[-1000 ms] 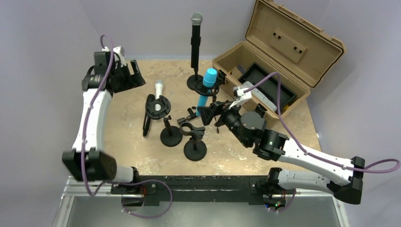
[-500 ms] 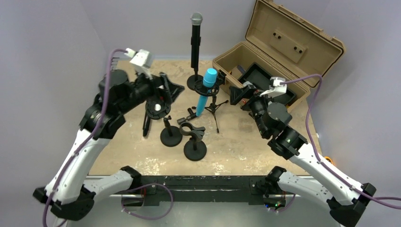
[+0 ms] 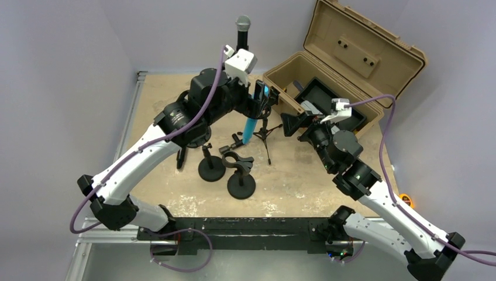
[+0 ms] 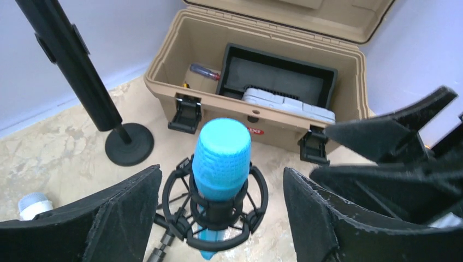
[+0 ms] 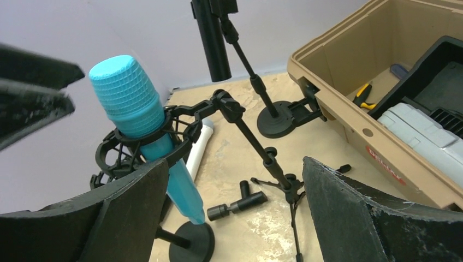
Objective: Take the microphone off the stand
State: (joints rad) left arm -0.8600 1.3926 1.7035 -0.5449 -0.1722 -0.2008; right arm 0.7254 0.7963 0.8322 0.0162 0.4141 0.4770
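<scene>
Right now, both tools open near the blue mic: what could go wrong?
1. The blue microphone sits in a shock mount on a thin tripod stand; pulling with the left tool may tip the stand, which nothing holds.
2. The right tool is open close beside it; they may collide.

The microphone (image 4: 223, 155) has a matt blue head with a fine ribbed texture. The toolbox (image 4: 164, 60) is smooth tan plastic and the table (image 4: 49, 158) is mottled beige. The pads (image 4: 125, 218) of the left gripper (image 4: 223, 173) look rough, black and felt-like.
</scene>
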